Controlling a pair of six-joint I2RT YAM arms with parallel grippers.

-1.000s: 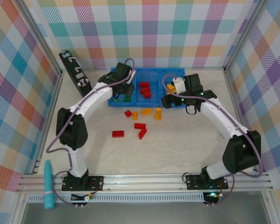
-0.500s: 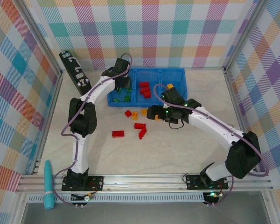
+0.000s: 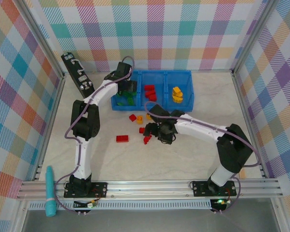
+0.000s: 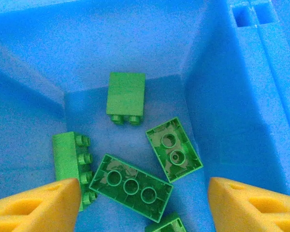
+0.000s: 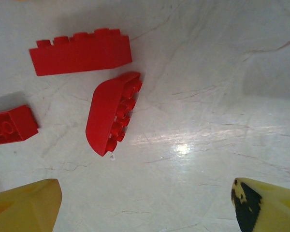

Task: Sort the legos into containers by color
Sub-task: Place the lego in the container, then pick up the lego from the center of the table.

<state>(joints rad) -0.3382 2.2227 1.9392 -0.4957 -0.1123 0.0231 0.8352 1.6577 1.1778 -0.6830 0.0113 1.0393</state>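
Note:
The blue tray [image 3: 186, 88] holds three containers: green legos [image 3: 127, 100] in the left one, red legos [image 3: 150, 92] in the middle one, orange legos [image 3: 176, 94] in the right one. My left gripper [image 3: 131, 89] hangs open above the left container, its yellow fingers [image 4: 38, 208] either side of an upturned green brick [image 4: 130, 186] lying loose among several others. My right gripper [image 5: 145, 208] is open low over bare table, just short of a curved red brick [image 5: 111, 116] and a long red brick [image 5: 79, 50]. Loose red legos [image 3: 122, 138] and orange legos [image 3: 139, 119] lie in front of the tray.
A long black bar [image 3: 77, 75] with white marks leans at the back left beside the tray. Another red brick [image 5: 12, 125] lies left of the right gripper. Metal frame rails and plaid walls bound the table. A teal tool [image 3: 50, 191] lies outside the near left corner.
My left gripper has gone from shut to open over the green compartment. The right arm has swung from the tray's right compartment down and left to the loose red bricks.

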